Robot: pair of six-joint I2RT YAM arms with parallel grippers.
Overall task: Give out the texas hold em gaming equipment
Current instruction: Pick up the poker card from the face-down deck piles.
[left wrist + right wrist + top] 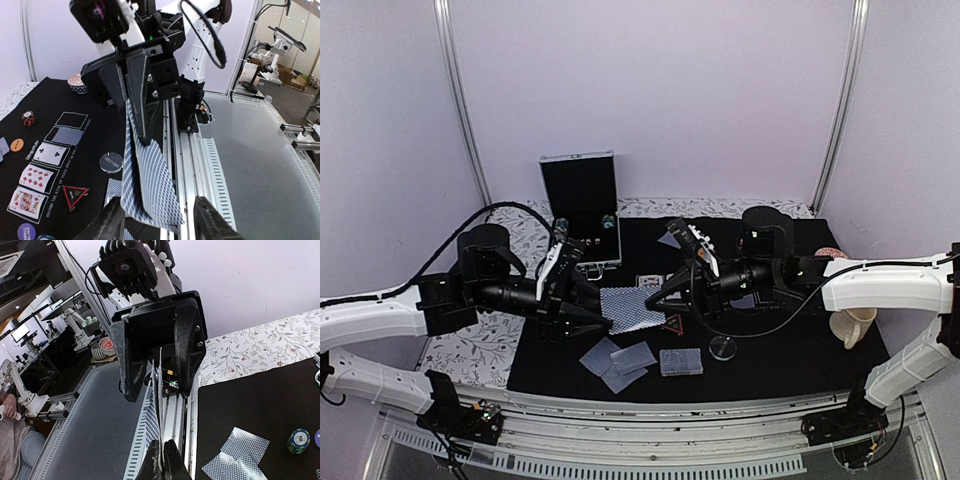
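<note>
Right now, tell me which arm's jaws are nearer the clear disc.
Right. The right arm reaches in just beyond the disc, with its jaws up and left of it at the cards. The left arm brings its jaws to the cards from the other side, farther off.

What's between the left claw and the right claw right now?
Grey-blue-backed playing cards bridge the gap: the right claw is pinched shut on them, their other end at the left claw. Top external and left wrist views show it.

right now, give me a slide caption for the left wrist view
Right gripper pinches patterned cards in close-up; clear disc, red triangle and a dealt row lie on the mat.
</note>
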